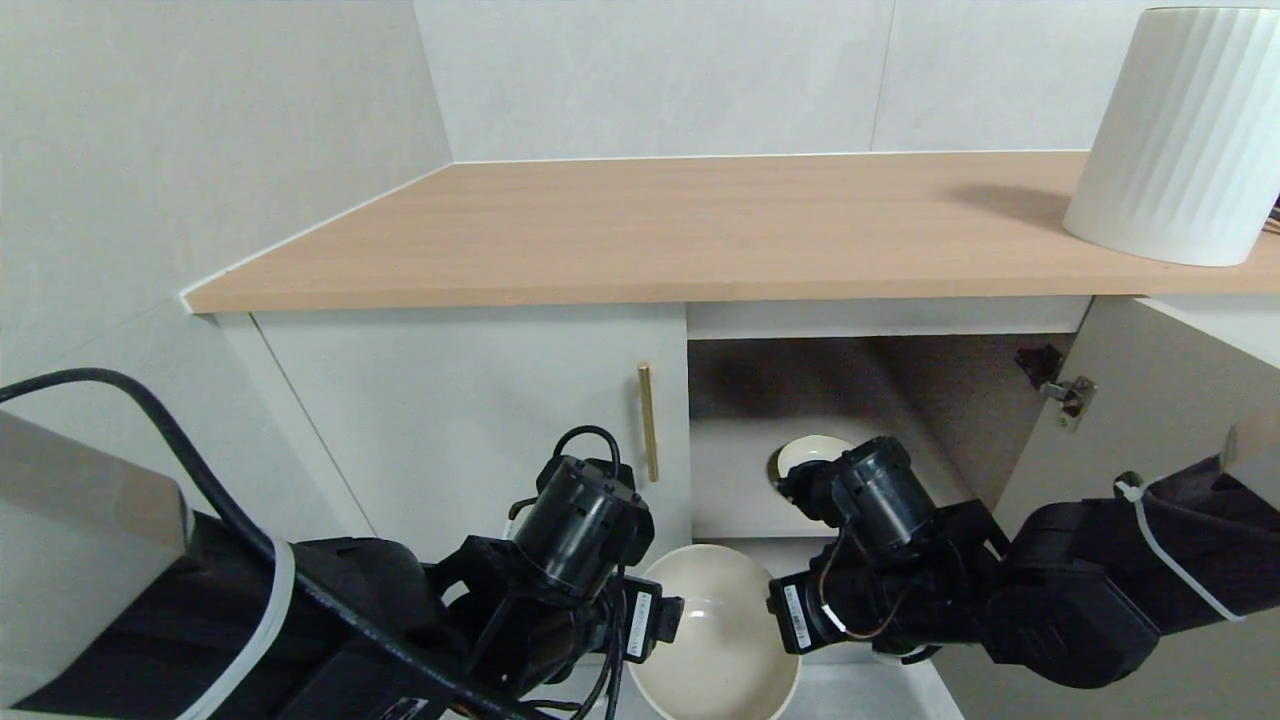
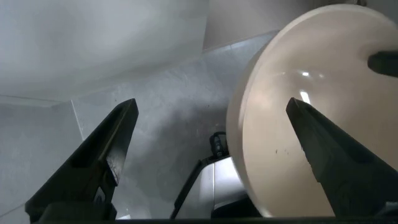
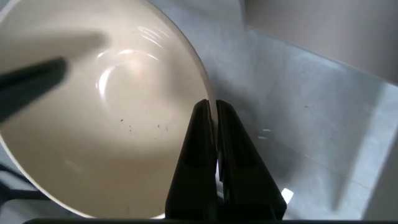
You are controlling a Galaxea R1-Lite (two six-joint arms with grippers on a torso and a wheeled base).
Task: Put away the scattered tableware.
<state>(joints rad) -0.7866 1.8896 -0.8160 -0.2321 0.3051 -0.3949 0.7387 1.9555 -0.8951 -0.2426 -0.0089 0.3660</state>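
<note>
A cream bowl [image 1: 715,640] hangs low in front of the open cabinet, between my two arms. My right gripper [image 3: 215,115] is shut on the bowl's rim [image 3: 208,87], one finger inside and one outside. My left gripper [image 2: 211,155] is open at the bowl's opposite side. One of its fingers [image 2: 329,162] reaches over the bowl's inside [image 2: 292,93], the other [image 2: 93,162] stands well clear of it. A second pale bowl [image 1: 810,455] sits on the cabinet shelf behind the right wrist.
The cabinet's right door [image 1: 1150,420] stands open and the left door, with a gold handle [image 1: 647,420], is closed. On the wooden countertop [image 1: 650,230], a white ribbed container [image 1: 1180,130] stands at the far right. A grey floor lies below the bowl.
</note>
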